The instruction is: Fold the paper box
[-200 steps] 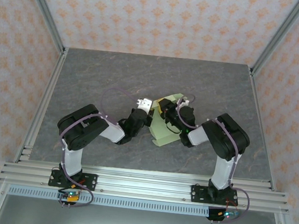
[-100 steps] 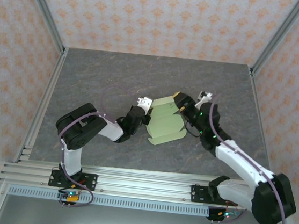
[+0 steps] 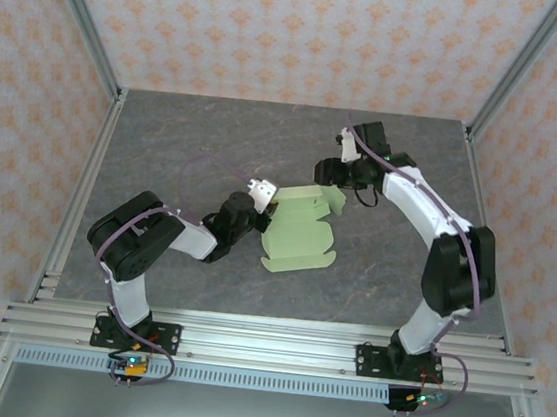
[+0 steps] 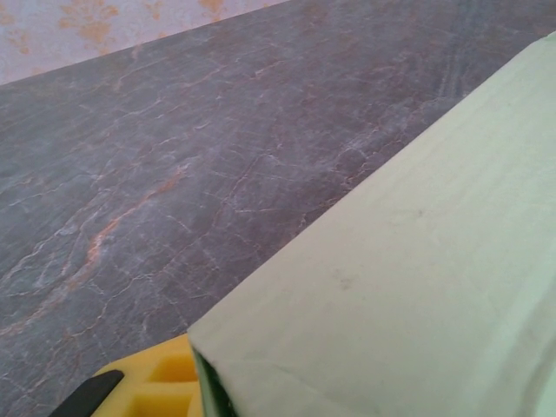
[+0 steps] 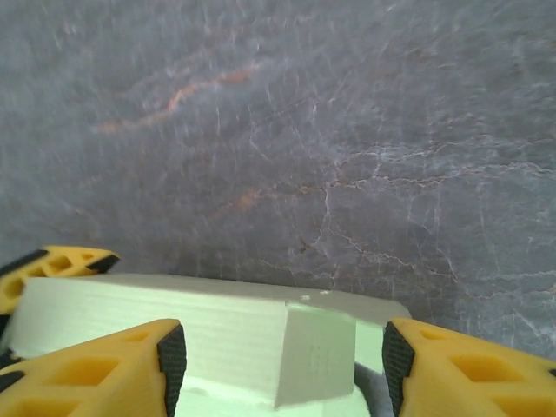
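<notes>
- At the middle of the worktop (image 3: 166, 135), the paper box (image 3: 301, 233) lies as a half-made sheet between the two arms. Its broad panel is flat and the flap on its far edge stands up a little.
- The right pincer (image 3: 331, 174) has changed most. A second ago its arm was bunched up over the near right of the card. Half a second ago it reached in from the right, to the far right corner. Now the arm has swung round the back and comes at the far flap from behind.
- In the right wrist view the right pincer (image 5: 282, 343) is spread wide, a finger on either side of a raised wall of card (image 5: 217, 334). Neither finger presses on the wall, so it grips nothing.
- The left pincer (image 3: 264, 207) has kept to the left edge of the card throughout. In the left wrist view the card (image 4: 417, 261) lies over one yellow finger (image 4: 148, 391) and hides the other. From that I judge it is clamped on the edge and acting as the anchor.
- The card has slid slightly to the left and nearer the arm bases as the right arm went round.
- This looks like a change of grip rather than a finished fold: the right side let go in order to work the far wall.
- The box seems roughly midway, with no walls locked yet.
- The next move calls for the right fingers to close on, or push, that wall while the left holds firm. Otherwise the thin card may skate or buckle.
</notes>
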